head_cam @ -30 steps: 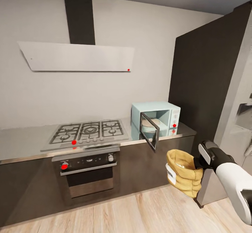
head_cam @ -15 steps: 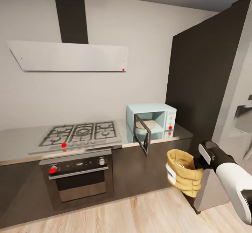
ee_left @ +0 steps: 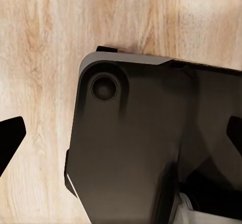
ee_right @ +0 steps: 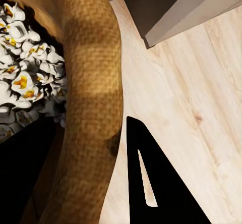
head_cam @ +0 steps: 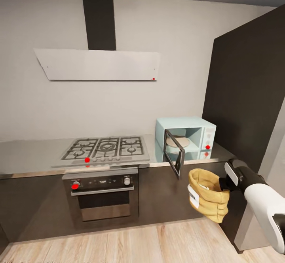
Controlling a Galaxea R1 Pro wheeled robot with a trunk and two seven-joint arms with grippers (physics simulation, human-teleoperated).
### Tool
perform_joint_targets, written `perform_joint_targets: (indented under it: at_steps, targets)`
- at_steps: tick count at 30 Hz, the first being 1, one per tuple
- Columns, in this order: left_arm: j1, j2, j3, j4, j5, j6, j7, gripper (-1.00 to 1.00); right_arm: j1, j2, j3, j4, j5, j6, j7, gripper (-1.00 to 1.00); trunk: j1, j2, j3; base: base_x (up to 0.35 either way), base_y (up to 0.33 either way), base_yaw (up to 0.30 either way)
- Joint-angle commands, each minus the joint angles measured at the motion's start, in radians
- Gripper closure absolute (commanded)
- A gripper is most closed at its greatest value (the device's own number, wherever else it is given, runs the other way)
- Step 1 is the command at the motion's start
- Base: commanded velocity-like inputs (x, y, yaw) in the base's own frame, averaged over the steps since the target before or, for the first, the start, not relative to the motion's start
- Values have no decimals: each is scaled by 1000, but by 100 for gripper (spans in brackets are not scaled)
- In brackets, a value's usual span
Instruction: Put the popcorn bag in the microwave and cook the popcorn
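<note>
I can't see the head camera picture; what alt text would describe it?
The robot's right gripper holds a tan burlap popcorn bag by its rim above a pale wood floor. Behind, a mint-blue microwave stands door-open on a grey steel countertop, beside a gas hob.

The steel bench [head_cam: 31, 156] carries a gas hob [head_cam: 106, 149] and, nearer the right fingers [head_cam: 221, 184], the open-doored microwave [head_cam: 194, 134].

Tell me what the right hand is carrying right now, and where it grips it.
The right hand holds the small tan burlap popcorn bag by its rolled-down rim, one finger outside the rim. The bag hangs clear above the wooden floor.
</note>
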Motion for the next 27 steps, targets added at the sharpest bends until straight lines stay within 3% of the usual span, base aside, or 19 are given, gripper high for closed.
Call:
perform_joint_targets:
  at_steps: [1, 14, 27]
  targets:
    - [0, 0, 1, -1, 7, -2, 2, -100, 0, -1, 2, -1, -11, 3, -8, 100, 0, -1, -1, 0, 0, 89]
    - [0, -1, 1, -1, 6, -1, 2, -100, 0, -6, 0, -8, -16, 3, -5, 100, 0, -1, -1, 0, -6, 7]
    - [0, -2, 1, -1, 6, -1, 2, -100, 0, -3, 3, -11, -12, 3, -5, 100, 0, -1, -1, 0, -259, 0]
